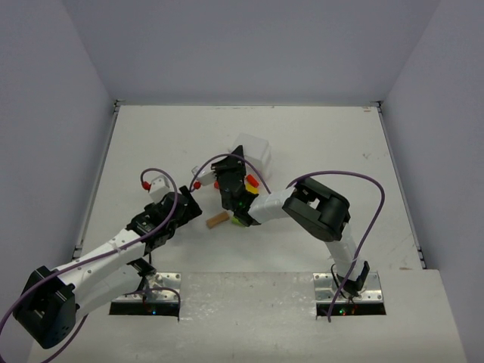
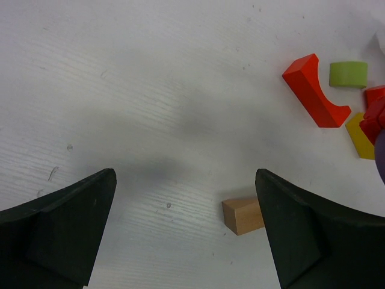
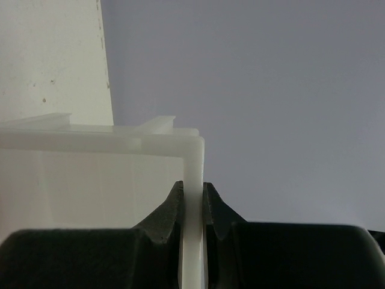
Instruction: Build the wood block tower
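No tower stands yet: your blocks lie loose and flat on the table, clustered near its middle, just in front of the white tray. Your right gripper is clamped on the tray's thin wall, and the tray looks tipped up. Your left gripper hangs with its jaws wide apart over bare table. The tan block lies just inside its right finger, partly hidden by it, while the red arch block, green block and yellow block lie beyond. I judge you're still setting the emptied tray aside; for the first pick, shift the left gripper sideways until the tan block sits centred, then lower and close
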Available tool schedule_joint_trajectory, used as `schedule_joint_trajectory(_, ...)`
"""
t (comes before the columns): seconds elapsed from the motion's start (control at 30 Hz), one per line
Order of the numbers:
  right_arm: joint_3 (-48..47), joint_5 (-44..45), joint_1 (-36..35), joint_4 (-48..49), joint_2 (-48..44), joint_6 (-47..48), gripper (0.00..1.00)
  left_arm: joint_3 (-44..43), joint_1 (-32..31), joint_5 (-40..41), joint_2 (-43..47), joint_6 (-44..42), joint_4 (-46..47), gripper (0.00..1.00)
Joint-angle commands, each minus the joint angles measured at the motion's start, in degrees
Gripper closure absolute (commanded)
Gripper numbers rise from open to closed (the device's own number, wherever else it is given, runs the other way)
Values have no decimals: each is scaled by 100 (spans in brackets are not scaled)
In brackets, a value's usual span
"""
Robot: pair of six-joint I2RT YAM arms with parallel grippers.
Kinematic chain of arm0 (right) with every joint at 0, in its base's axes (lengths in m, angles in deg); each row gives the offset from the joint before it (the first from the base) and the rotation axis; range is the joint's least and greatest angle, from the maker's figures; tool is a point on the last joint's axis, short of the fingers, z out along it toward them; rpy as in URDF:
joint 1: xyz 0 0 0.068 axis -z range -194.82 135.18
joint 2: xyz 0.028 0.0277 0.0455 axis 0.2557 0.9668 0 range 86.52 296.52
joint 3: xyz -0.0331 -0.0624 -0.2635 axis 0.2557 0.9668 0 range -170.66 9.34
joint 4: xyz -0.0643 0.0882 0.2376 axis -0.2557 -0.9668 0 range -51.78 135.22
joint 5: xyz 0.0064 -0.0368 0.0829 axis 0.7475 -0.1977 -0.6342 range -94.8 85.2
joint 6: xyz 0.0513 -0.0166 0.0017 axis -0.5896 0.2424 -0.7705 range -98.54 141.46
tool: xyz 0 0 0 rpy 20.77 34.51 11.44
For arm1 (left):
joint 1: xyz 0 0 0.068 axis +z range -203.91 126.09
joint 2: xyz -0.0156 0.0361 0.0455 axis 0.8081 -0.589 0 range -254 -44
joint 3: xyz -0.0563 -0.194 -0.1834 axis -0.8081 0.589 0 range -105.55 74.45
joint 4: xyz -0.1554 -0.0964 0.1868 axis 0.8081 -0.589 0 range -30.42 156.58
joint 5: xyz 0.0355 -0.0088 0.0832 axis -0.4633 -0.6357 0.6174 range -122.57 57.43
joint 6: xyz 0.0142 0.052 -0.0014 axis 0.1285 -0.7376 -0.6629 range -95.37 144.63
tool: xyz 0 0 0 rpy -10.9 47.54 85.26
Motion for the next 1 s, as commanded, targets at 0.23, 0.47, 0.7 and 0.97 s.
schedule_joint_trajectory(0.23, -668, 380, 1148, 390, -1048, -1057, 100, -433, 19, -53, -39, -201, 502, 0)
schedule_joint_trajectory(0.47, -1022, 938, 2486, 241, -1258, -2424, 100, -735, 19, 88, -240, -449, 560, 0)
schedule_joint_trajectory(0.7, -1065, 1224, 2780, 170, -1447, -2815, 100, -923, 19, 112, -391, -583, 631, 0)
schedule_joint_trajectory(0.97, -2542, -3255, 2835, -7900, -2062, -6815, 100, -1135, 19, 265, -412, -793, 464, 0)
